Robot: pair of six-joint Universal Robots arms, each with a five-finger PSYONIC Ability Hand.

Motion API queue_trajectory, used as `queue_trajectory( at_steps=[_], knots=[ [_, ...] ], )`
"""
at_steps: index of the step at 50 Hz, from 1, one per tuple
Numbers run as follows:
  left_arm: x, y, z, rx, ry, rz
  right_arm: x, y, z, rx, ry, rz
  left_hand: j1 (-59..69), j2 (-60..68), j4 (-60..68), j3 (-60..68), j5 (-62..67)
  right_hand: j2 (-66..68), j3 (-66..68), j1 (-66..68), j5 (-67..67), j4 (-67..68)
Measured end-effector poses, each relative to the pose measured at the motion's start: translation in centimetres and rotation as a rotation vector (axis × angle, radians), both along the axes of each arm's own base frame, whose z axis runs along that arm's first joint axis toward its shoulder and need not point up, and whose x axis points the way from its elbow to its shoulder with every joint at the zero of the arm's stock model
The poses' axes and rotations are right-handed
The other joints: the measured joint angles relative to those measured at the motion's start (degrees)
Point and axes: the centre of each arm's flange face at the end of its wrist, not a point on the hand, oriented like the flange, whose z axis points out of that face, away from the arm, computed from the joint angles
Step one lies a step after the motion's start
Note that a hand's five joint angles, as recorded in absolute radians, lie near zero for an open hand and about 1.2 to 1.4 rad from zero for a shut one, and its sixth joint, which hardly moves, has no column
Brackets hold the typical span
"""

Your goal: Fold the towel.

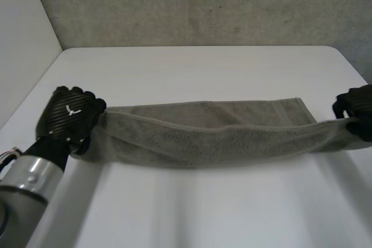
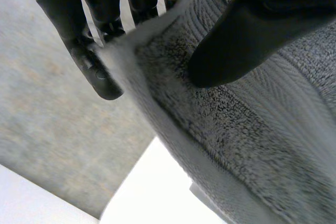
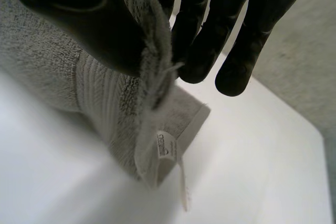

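The towel (image 1: 209,135), a grey-green terry cloth, stretches across the middle of the white desk (image 1: 203,68) from 9 o'clock to 3 o'clock. Its far long edge lies flat on the desk, with one corner showing at about 2 o'clock. The nearer layer is raised and held as a taut band between the two hands, sagging slightly along its lower line.

The left robot hand (image 1: 70,114) sits at 9 o'clock, at the towel's left short end, on the grey left arm (image 1: 29,184) that rises from 7 o'clock. In the left wrist view its thumb (image 2: 247,35) presses into the pile on one face of the cloth while its fingers (image 2: 94,61) lie behind the hemmed edge, so the end of the towel is pinched between them.

The right robot hand (image 1: 356,108) is at 3 o'clock, at the towel's right short end. In the right wrist view it likewise pinches the cloth, thumb on one face and fingers on the other. Below that grip the end of the towel droops to the desk in a fold, and a small white label (image 3: 168,150) hangs from its hem.

A speckled grey wall (image 1: 203,4) stands beyond the desk at 12 o'clock.
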Motion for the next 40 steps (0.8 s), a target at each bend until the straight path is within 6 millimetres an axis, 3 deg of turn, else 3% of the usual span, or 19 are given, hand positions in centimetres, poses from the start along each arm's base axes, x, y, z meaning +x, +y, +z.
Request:
queue_trajectory(
  at_steps=[12,22,29,31,32,33,36,38,40],
  knots=[
    [-2.7,-9.5,-6.0,0.092,-0.022,0.004,5.0,-7.9,-7.0,0.061,0.110,0.006,0.1,0.0,0.0,0.1,0.0,0.0,0.0,0.0,0.3,0.0],
    [-5.1,-15.2,-8.0,0.036,-0.008,0.021,6.5,-13.5,-8.9,-0.069,0.019,-0.077,0.2,0.0,0.0,0.2,0.0,0.0,0.0,0.0,0.4,0.0],
    [-6.0,-17.5,-8.5,0.003,0.002,0.040,7.6,-15.3,-9.6,-0.140,0.020,-0.106,0.2,0.0,0.0,0.2,0.0,0.0,0.0,0.0,0.4,0.0],
    [-6.2,-17.8,-8.7,-0.002,0.004,0.044,7.9,-15.6,-9.9,-0.149,0.024,-0.109,-3.4,-5.4,-5.9,-6.6,-4.0,-11.1,-10.6,-10.6,-11.1,-11.1],
    [-6.3,-17.9,-8.7,-0.004,0.004,0.045,8.0,-15.7,-10.1,-0.151,0.027,-0.110,-10.3,-12.8,-13.8,-14.5,-11.6,-24.4,-22.4,-23.7,-23.1,-22.8],
    [-6.4,-18.0,-8.8,-0.004,0.004,0.045,8.1,-15.7,-10.2,-0.151,0.028,-0.110,-17.4,-19.7,-20.0,-20.4,-17.5,-29.2,-28.3,-28.5,-29.1,-28.6],
    [-6.7,-17.7,-9.0,0.005,0.000,0.048,8.5,-15.7,-10.6,-0.150,0.039,-0.114,-50.3,-50.6,-53.7,-53.0,-49.9,-57.3,-56.4,-56.4,-58.2,-56.0],
    [-6.9,-17.4,-9.1,0.015,-0.004,0.054,8.6,-15.6,-10.8,-0.147,0.049,-0.123,-63.2,-64.7,-67.3,-67.7,-64.1,-61.6,-61.9,-61.6,-63.8,-61.9],
    [-7.0,-17.0,-9.1,0.031,-0.010,0.070,8.6,-15.4,-10.9,-0.142,0.061,-0.136,-67.5,-70.5,-71.2,-73.0,-70.4,-61.8,-62.3,-62.6,-63.8,-62.1]
  ],
)
